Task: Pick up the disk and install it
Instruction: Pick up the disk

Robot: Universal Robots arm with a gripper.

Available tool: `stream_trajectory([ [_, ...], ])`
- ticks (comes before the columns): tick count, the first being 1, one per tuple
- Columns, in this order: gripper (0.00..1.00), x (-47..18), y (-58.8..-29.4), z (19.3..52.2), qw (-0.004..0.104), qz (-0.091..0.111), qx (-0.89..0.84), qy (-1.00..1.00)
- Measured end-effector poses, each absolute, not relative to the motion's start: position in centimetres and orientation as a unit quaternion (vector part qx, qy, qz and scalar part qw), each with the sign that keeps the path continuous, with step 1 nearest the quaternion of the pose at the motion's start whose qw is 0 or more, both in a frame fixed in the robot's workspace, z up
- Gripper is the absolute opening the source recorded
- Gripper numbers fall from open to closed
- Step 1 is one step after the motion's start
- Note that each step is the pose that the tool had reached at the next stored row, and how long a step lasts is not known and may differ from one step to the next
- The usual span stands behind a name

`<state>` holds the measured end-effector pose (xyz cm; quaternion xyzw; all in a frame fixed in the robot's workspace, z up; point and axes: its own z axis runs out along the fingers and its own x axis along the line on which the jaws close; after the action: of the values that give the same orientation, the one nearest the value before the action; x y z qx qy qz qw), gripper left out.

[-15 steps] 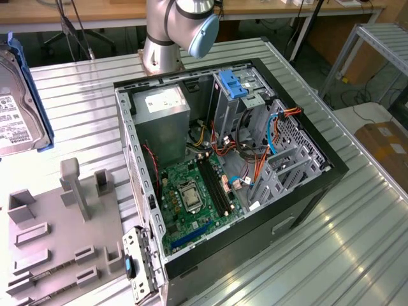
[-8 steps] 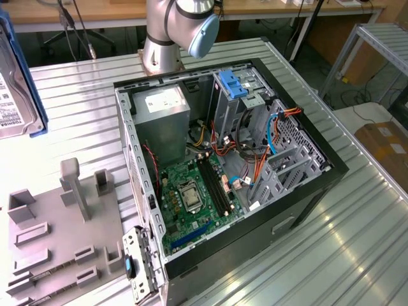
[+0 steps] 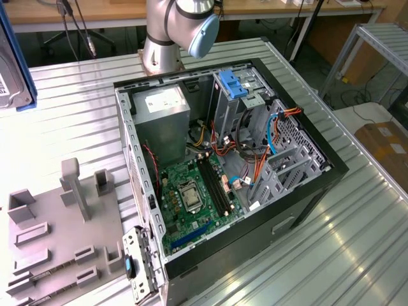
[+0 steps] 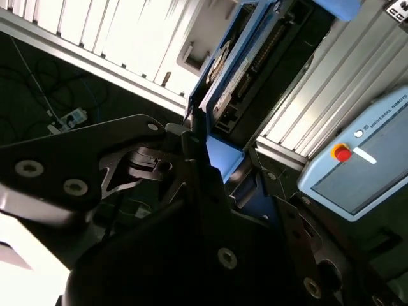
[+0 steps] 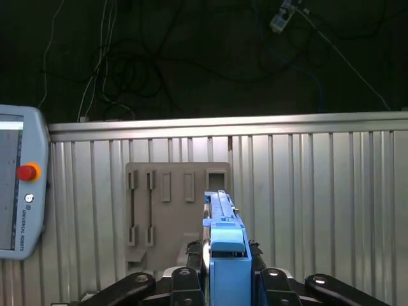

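Closed on the disk [image 5: 220,210], the gripper [image 5: 224,258] has a dark finger on each side of the blue rail in the first wrist view, and the disk stands on edge between them. It hangs above the grey fixture plate [image 5: 167,217] on the ribbed table [image 5: 319,191], with a teach pendant [image 5: 19,185] off to one side. The hold looks centred, and that matters, since a grip off the middle would let the disk swing.

In the second wrist view the gripper [image 4: 223,159] is seen from close behind. The disk [image 4: 245,70] juts out past the fingers, blue rail and connector edge showing, with nothing else touching it.

In the exterior view a grey slab with a blue edge at the exterior view's left is, I judge, the disk [image 3: 11,64]. It is well apart from the open computer case [image 3: 319,191]. The drive bay with its blue bracket [image 3: 233,86] stands at the far end of the case, and orange and blue cables [image 3: 271,137] run just beside it.

The pick looks done and the carry is in hand. To do it well, keep the rails square to the bay and stay clear of the case wall and those cables.
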<state>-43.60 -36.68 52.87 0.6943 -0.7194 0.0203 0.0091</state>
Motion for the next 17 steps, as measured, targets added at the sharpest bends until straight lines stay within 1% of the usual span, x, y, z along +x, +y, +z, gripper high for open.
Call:
stream_trajectory([
  [3,0.37,-43.6,-36.7,54.5,0.009,0.020,0.694,-0.719],
  [10,0.37,-43.6,-36.7,54.5,0.009,0.020,0.694,-0.719],
  [17,0.37,-42.0,-36.7,54.5,0.009,0.020,0.694,-0.719],
])
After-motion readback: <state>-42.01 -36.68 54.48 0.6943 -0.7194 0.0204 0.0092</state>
